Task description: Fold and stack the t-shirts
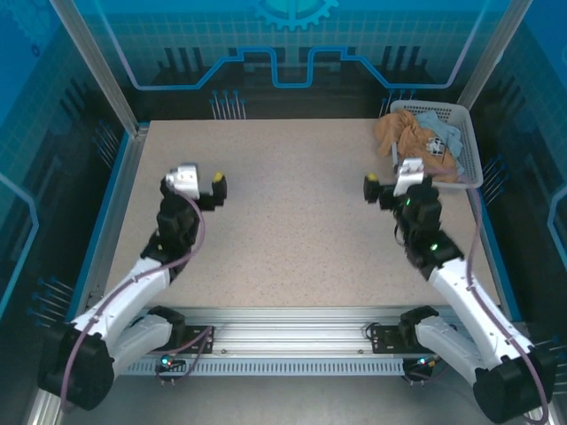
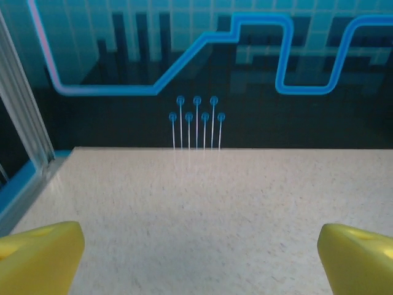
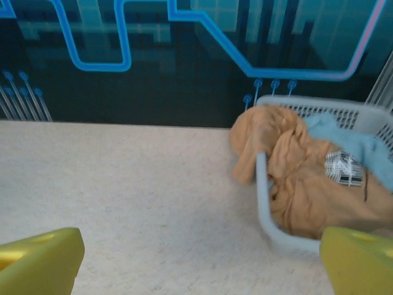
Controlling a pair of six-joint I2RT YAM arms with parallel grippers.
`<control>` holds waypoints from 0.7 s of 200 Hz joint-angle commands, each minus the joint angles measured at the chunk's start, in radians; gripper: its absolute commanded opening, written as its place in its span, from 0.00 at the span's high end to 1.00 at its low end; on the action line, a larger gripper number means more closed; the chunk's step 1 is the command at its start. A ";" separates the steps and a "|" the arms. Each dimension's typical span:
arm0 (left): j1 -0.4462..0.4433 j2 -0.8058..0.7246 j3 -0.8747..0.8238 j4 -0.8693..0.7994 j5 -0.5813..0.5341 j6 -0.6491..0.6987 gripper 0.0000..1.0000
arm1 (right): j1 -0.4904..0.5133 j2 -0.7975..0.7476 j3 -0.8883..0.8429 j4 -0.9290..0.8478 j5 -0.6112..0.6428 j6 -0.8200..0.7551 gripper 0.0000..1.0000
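tan tee [image 3: 295,178], blue tee [image 3: 371,150] crumpled in basket [image 3: 263,203], far R corner

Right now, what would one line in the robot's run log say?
stage: not started | tan t-shirt: crumpled in basket, draped over rim | blue t-shirt: in basket | left pincer: open, empty | right pincer: open, empty, near basket

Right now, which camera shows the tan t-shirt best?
The right wrist view: the tan t-shirt is close and large, spilling over the basket rim. The top external view has it small, in the far right corner. The left wrist camera faces bare table.
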 commanded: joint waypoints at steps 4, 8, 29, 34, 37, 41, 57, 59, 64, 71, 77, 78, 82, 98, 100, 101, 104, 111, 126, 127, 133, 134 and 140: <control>0.003 0.116 0.498 -0.749 -0.084 -0.341 0.01 | -0.136 0.137 0.347 -0.484 -0.123 0.354 0.00; 0.012 0.142 0.535 -0.794 -0.086 -0.397 0.01 | -0.174 0.162 0.364 -0.468 -0.201 0.356 0.00; 0.124 0.243 0.627 -0.791 0.277 -0.549 0.01 | -0.241 0.329 0.520 -0.544 -0.158 0.421 0.06; 0.125 0.267 0.645 -0.788 0.321 -0.568 0.01 | -0.259 0.383 0.579 -0.594 -0.131 0.438 0.07; 0.125 0.280 0.659 -0.785 0.347 -0.576 0.01 | -0.274 0.413 0.610 -0.620 -0.132 0.443 0.07; 0.123 0.301 0.676 -0.780 0.383 -0.584 0.01 | -0.297 0.458 0.657 -0.655 -0.137 0.449 0.08; 0.100 0.379 0.746 -0.790 0.515 -0.601 0.01 | -0.373 0.634 0.829 -0.768 -0.146 0.447 0.11; 0.096 0.388 0.755 -0.793 0.524 -0.601 0.01 | -0.381 0.657 0.850 -0.776 -0.152 0.443 0.11; 0.082 0.406 0.772 -0.800 0.548 -0.598 0.01 | -0.403 0.706 0.892 -0.792 -0.164 0.429 0.12; 0.058 0.427 0.794 -0.811 0.568 -0.589 0.01 | -0.429 0.775 0.949 -0.811 -0.180 0.410 0.14; 0.039 0.439 0.807 -0.818 0.576 -0.584 0.01 | -0.450 0.830 0.996 -0.832 -0.184 0.400 0.15; 0.036 0.439 0.809 -0.818 0.577 -0.583 0.01 | -0.453 0.840 1.004 -0.836 -0.185 0.399 0.16; 0.025 0.445 0.812 -0.819 0.584 -0.580 0.01 | -0.467 0.876 1.032 -0.849 -0.186 0.397 0.16; -0.008 0.460 0.813 -0.814 0.614 -0.591 0.02 | -0.514 1.001 1.132 -0.902 -0.209 0.399 0.18; -0.011 0.461 0.812 -0.814 0.618 -0.593 0.02 | -0.517 1.017 1.141 -0.906 -0.210 0.399 0.18; -0.012 0.462 0.811 -0.814 0.621 -0.594 0.02 | -0.521 1.023 1.144 -0.908 -0.214 0.399 0.18; -0.015 0.463 0.809 -0.814 0.627 -0.599 0.03 | -0.527 1.043 1.155 -0.911 -0.220 0.400 0.18; -0.023 0.465 0.801 -0.808 0.639 -0.608 0.04 | -0.543 1.087 1.179 -0.912 -0.249 0.397 0.18; -0.038 0.460 0.776 -0.788 0.661 -0.620 0.06 | -0.563 1.181 1.243 -0.905 -0.333 0.370 0.19; -0.040 0.460 0.774 -0.786 0.662 -0.620 0.06 | -0.563 1.188 1.248 -0.905 -0.337 0.367 0.19; -0.044 0.457 0.765 -0.783 0.663 -0.622 0.07 | -0.562 1.223 1.272 -0.899 -0.356 0.349 0.19; -0.044 0.457 0.763 -0.782 0.664 -0.623 0.07 | -0.562 1.228 1.276 -0.898 -0.360 0.346 0.19; -0.048 0.454 0.755 -0.781 0.664 -0.624 0.07 | -0.561 1.258 1.294 -0.890 -0.377 0.335 0.19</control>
